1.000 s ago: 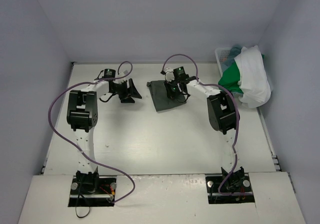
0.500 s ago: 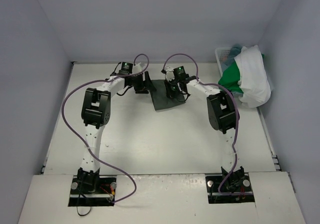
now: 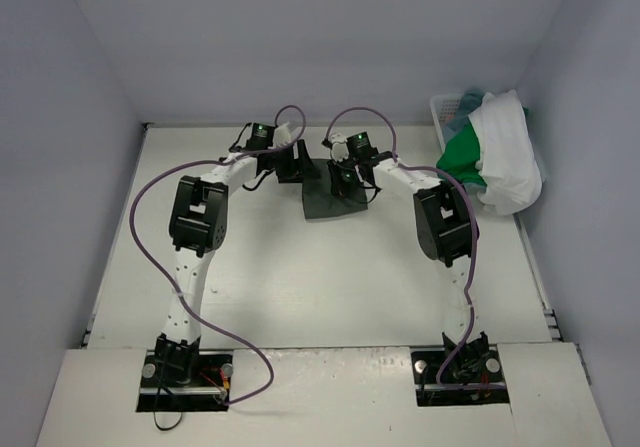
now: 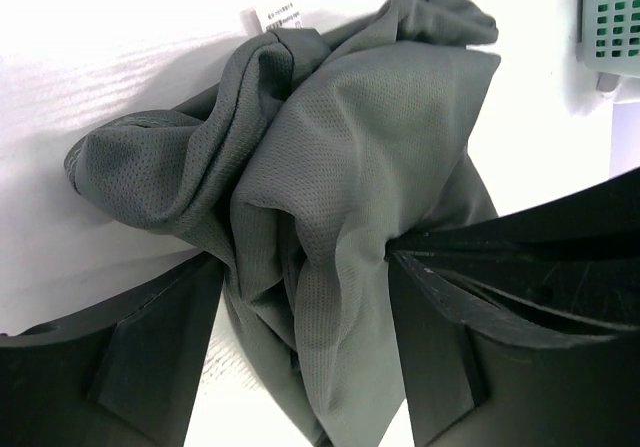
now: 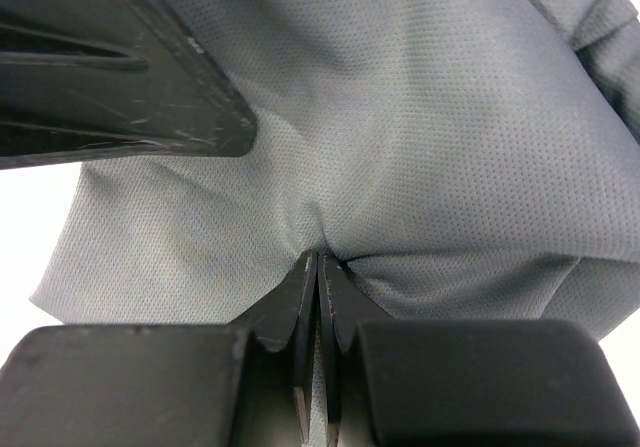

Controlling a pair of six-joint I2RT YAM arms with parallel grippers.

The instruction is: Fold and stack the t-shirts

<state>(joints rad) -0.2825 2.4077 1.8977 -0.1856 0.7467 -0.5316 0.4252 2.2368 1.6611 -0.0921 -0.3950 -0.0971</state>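
left arm has swung to the grey-green t-shirt, jaws spread.

robot lab booth, plain grey walls

Pale lavender walls around white table

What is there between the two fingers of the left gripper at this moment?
A bunched fold of the dark grey-green t-shirt lies between the fingers of the left gripper, whose jaws stand apart on either side. The left wrist view shows it.
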